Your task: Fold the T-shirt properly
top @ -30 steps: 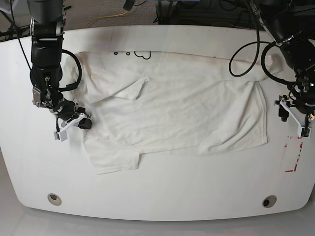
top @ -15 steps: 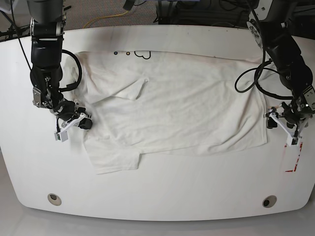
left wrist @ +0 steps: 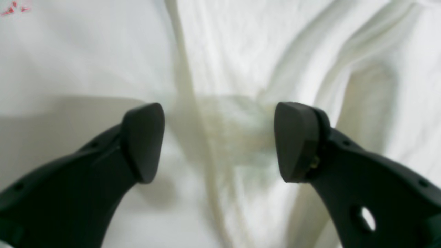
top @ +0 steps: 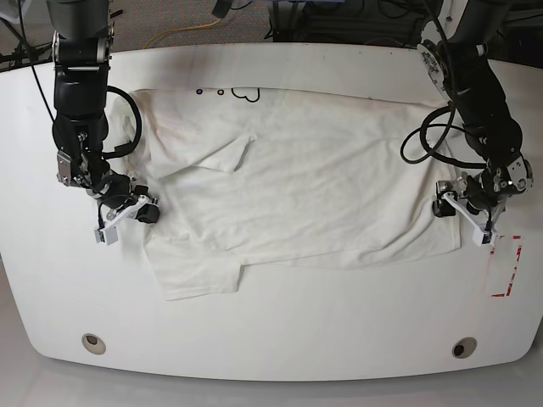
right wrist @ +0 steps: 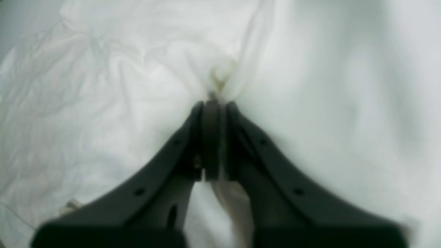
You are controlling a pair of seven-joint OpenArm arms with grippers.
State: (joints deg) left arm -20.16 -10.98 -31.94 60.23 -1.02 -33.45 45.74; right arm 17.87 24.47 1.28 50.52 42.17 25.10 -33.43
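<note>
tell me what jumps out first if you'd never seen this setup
A big white T-shirt lies spread across the white table, plain side up, one sleeve folded onto its body. At its left edge in the base view, the right gripper is shut on a pinch of the cloth. At the opposite edge, the left gripper hangs open over the hem, holding nothing.

— What's different from a second ago?

— Your left arm has swung in toward the T-shirt (top: 305, 182). The left gripper (top: 462, 219) was out over the bare table (top: 271, 339), beside the red tape mark (top: 506, 267); now it sits at the shirt's hem corner.

— And the jaws?

— Spread wide (the left wrist view shows the cloth edge running between the fingertips (left wrist: 144, 141)).

— The tape mark?

— Uncovered now; the gripper overlapped its top before.
</note>
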